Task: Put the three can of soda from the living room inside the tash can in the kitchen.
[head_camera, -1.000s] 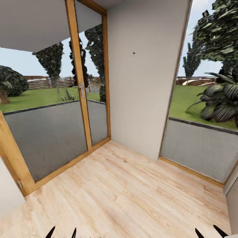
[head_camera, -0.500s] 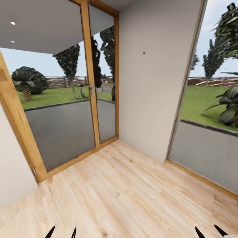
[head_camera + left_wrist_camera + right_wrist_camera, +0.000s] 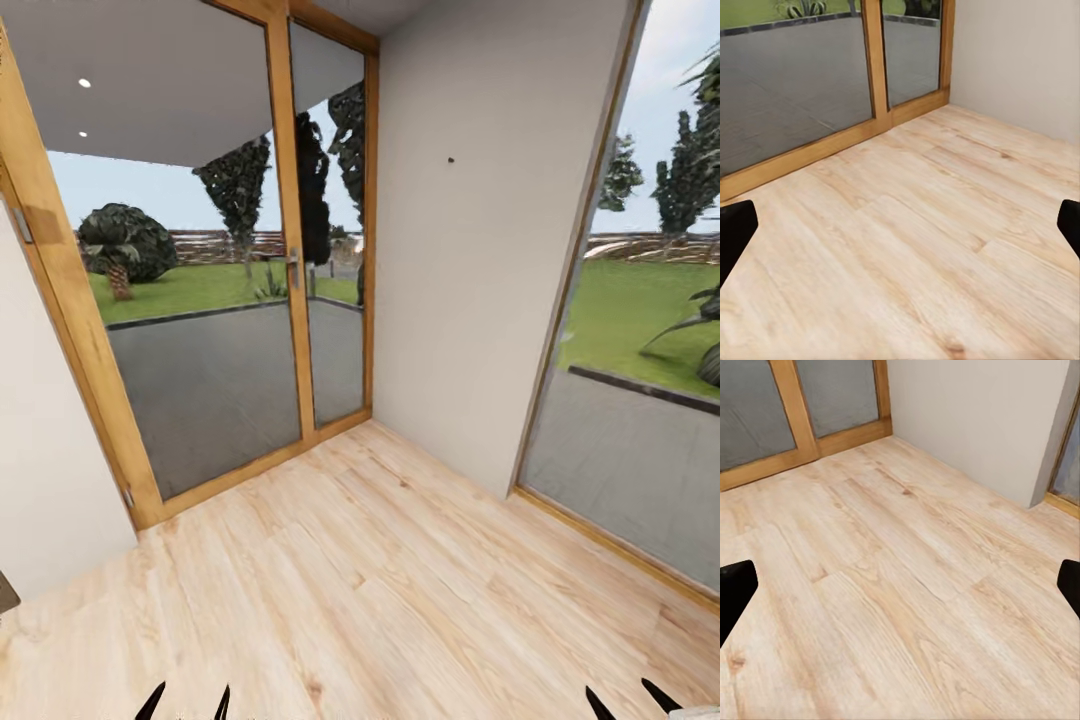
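The cans of soda and the tash can are out of view. Black tips of my left gripper (image 3: pixel 187 702) poke up at the bottom edge of the head view, spread apart with nothing between them. The right gripper (image 3: pixel 630 700) shows the same way at the bottom right, open and empty. In the left wrist view the dark fingertips (image 3: pixel 733 234) stand wide apart over bare light wood floor (image 3: pixel 915 240). The right wrist view has the same wide-set fingertips (image 3: pixel 735 589) above the planks (image 3: pixel 900 585).
A glass door with a wooden frame (image 3: pixel 288 230) and a handle (image 3: pixel 293 262) stands ahead on the left. A white wall section (image 3: pixel 480 250) juts out in the middle. A tall window (image 3: pixel 640 330) is on the right, a white wall (image 3: pixel 40 460) on the left.
The whole head view has shifted right, so the camera has turned left: more of the left door frame and wall shows. Both grippers keep their places in the picture.
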Available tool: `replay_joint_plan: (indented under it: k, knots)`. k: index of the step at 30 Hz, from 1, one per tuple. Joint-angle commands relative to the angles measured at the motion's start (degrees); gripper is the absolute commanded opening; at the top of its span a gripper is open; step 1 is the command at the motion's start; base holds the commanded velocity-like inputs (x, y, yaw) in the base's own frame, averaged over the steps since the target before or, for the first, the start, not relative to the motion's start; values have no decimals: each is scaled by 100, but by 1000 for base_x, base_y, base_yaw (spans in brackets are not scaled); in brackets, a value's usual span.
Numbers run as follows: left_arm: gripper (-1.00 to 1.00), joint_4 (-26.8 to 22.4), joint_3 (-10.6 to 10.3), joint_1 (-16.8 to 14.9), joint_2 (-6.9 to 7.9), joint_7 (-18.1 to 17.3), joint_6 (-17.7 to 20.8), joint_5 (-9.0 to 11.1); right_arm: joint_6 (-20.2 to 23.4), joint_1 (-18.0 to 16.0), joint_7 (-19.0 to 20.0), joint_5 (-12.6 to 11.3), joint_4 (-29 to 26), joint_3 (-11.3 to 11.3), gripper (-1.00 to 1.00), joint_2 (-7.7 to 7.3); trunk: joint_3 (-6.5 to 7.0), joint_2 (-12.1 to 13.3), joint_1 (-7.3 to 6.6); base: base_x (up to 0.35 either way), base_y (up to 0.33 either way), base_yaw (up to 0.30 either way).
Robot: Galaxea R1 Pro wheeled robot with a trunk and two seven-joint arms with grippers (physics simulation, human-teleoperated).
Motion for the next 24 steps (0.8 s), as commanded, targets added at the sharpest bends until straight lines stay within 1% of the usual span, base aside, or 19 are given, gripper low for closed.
replay_joint_plan:
  k: [1, 4, 9, 24]
  knots:
    - [100, 0, 0, -1, 0, -2, -2, 0, 1, 2, 0, 0, 0, 4, 100, 0, -3, 0, -1, -24, -40, 24]
    - [100, 1, 0, 1, 0, -2, -12, 0, 5, 1, -2, 1, 0, 13, 100, 0, -20, 0, -1, -102, -21, 12]
    - [100, 0, 0, 2, 1, 0, -27, 0, 8, 0, -7, 1, 0, 18, 100, 0, -57, 0, -1, -227, -9, 5]
    - [100, -5, -5, 3, 2, -9, -45, 1, 0, 0, -9, 1, 0, 20, 100, 0, -184, 0, -1, -314, -1, 1]
